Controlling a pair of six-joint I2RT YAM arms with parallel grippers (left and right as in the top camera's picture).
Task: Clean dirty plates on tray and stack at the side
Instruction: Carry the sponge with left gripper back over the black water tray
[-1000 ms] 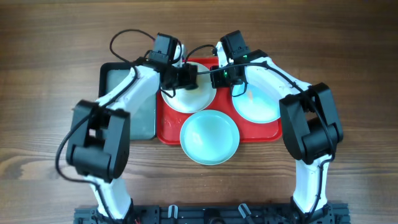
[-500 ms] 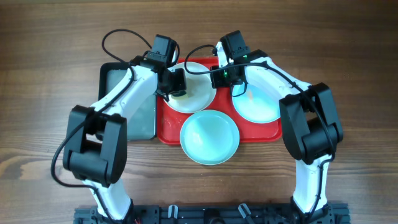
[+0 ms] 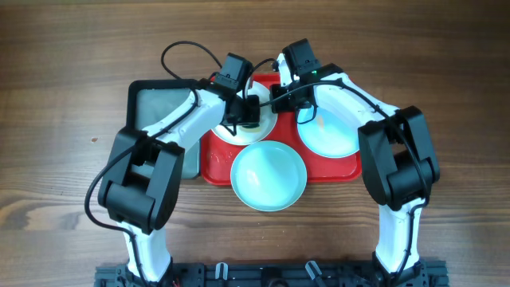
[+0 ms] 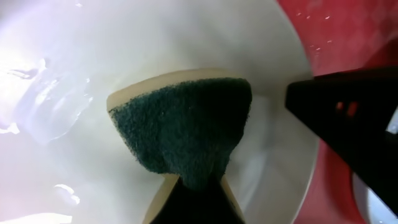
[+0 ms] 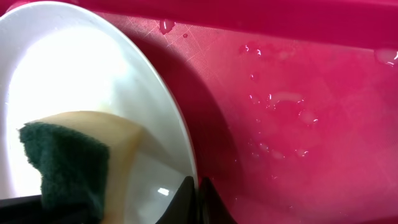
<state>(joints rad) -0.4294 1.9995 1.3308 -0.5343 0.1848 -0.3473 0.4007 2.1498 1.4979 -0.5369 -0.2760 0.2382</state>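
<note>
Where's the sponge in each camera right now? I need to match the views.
Overhead: hidden under the left gripper, over the white plate.
Left wrist: sponge at centre, green side facing the camera.
Right wrist: sponge at lower left, inside the plate.
Shared landmark: the white plate's rim against the red tray.

white plate [image 3: 259, 131]: overhead, partly under the left gripper [image 3: 249, 112]; most of it shows.
plate's left side, left wrist view: washed out by glare.
left fingers [image 4: 186, 210]: cut off at the bottom edge, behind the sponge [image 4: 180, 124].
right gripper [image 5: 198, 191]: only the tips in view, at the plate's rim.
black tray [image 3: 151, 100]: partly under the left arm.
</note>
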